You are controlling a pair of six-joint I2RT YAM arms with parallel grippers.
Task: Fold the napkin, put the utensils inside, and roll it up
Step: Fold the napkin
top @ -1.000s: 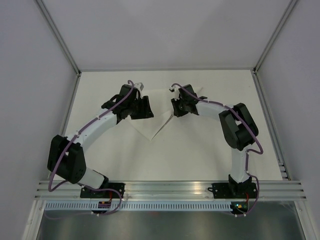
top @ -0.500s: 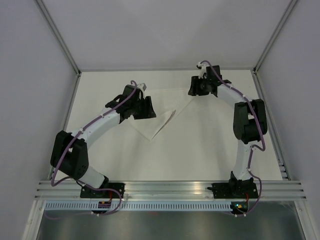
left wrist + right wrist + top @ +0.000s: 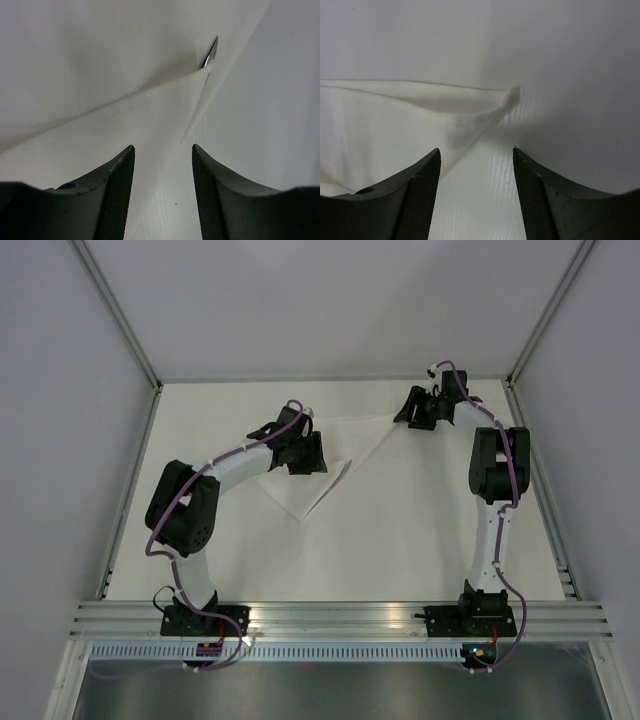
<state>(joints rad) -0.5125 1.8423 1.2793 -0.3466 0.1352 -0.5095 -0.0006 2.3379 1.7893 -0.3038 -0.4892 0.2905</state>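
The white napkin (image 3: 352, 440) lies folded in a triangle at the back middle of the table. My left gripper (image 3: 318, 455) is open over its left part. In the left wrist view the gripper (image 3: 162, 147) hovers above a folded flap of the napkin (image 3: 125, 125), and the pointed silvery tip of a utensil (image 3: 212, 53) sticks out from under the flap's corner. The rest of the utensils is hidden. My right gripper (image 3: 405, 416) is open and empty beside the napkin's far right corner. In the right wrist view the gripper (image 3: 476, 150) faces that slightly raised corner (image 3: 510, 96).
Grey enclosure walls and metal posts (image 3: 527, 345) border the table on the left, back and right. The right gripper is close to the back right corner. An aluminium rail (image 3: 340, 618) with the arm bases runs along the near edge.
My right gripper has moved from the napkin's middle out to its far right corner. My left gripper has shifted a little right over the napkin, and its elbow has drawn in.
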